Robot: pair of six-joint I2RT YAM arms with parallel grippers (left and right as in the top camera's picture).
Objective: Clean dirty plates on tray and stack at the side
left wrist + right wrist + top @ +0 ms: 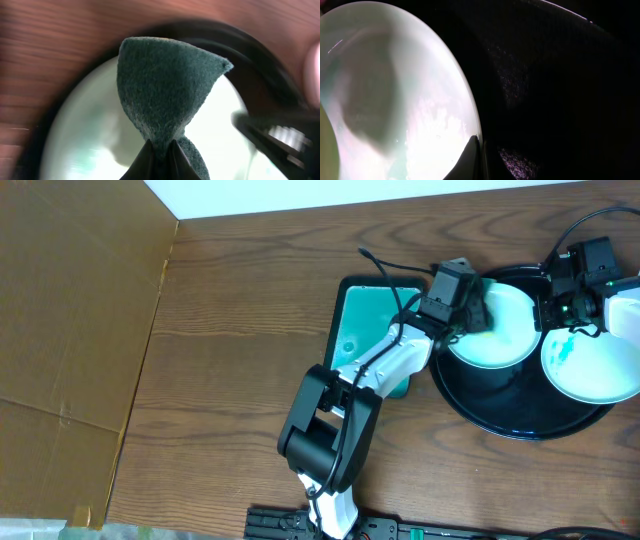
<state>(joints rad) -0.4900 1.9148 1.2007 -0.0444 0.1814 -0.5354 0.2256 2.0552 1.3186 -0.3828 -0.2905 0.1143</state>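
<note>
As left gripper (160, 149) pinches dark-green fibrous pad (167, 85) above round white plate (85, 140), right gripper (480, 147) is at that plate's three-o'clock rim in glossy black tray.

Left arm (330, 425): rises from its base at the bottom edge of the overhead view, folds at a black elbow, then reaches forward and right along a white forearm.
Left wrist (447, 288): black, tipped downward at the forearm's end.
Left gripper (476, 315): points down, its 2 fingers (150, 160) pressed close, pinching a folded green pad (167, 85).
Right arm (585, 260): comes in from the right edge, with its black end section and part of its white forearm showing.
Right gripper (570, 320): angled down, its 2 fingers (472, 157) lying together with a sliver between them. Whether they pinch anything cannot be told.
Spacing: the 2 grippers are near each other, not touching.
</note>
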